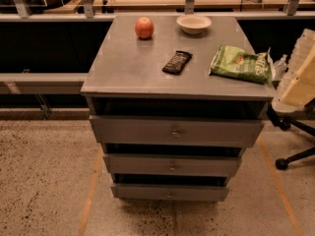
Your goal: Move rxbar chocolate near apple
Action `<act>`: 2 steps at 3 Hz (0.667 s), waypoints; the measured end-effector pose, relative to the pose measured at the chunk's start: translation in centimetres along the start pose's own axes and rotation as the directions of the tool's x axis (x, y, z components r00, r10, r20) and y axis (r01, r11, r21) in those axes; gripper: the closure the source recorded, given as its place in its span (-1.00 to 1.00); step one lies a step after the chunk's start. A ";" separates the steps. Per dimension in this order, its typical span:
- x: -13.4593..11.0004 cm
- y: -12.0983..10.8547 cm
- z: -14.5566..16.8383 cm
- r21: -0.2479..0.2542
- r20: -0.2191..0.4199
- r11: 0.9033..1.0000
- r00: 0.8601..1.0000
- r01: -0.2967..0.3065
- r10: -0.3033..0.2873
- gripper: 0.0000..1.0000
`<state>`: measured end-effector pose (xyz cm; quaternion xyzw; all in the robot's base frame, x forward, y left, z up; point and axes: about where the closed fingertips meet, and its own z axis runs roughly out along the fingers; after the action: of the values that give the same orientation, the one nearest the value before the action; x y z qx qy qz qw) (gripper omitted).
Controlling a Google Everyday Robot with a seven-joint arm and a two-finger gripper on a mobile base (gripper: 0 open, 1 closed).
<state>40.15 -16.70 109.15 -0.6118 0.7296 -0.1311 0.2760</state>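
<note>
Speckled stone-pattern floor (44, 181) occupies the near ground, crossed by a thin orange line (91, 191) running away from the camera. On it stands a grey metal cabinet (216, 132) with three drawer fronts, each bearing a small round knob, with dark gaps above them. On the cabinet's flat grey top (123, 68), the rxbar chocolate (177, 62), a small flat oblong bar in a black-brown wrapper with pale lettering, lies flat and at a slant, slightly right of centre. The apple (144, 27), round and red-orange, sits upright toward the far left of the top, well apart from the bar. A shallow cream-white bowl (194, 23) stands at the far edge, to the right of the apple and not touching it. A green crinkly chip bag (241, 64) lies near the right edge, beside the bar but clear of it. A cream-coloured shape (300, 77) enters at the right edge, above a black wheeled chair base (295, 156). The gripper is outside the camera view; its opening and any load cannot be told. Nothing is in contact with the bar.
</note>
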 end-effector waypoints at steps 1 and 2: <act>0.0 0.0 0.0 0.000 0.000 1.000 1.000 0.000 0.000 -1.00; 0.0 0.0 0.0 0.000 0.000 1.000 1.000 0.000 0.000 -1.00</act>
<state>40.15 -16.70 109.15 -0.6118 0.7296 -0.1311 0.2760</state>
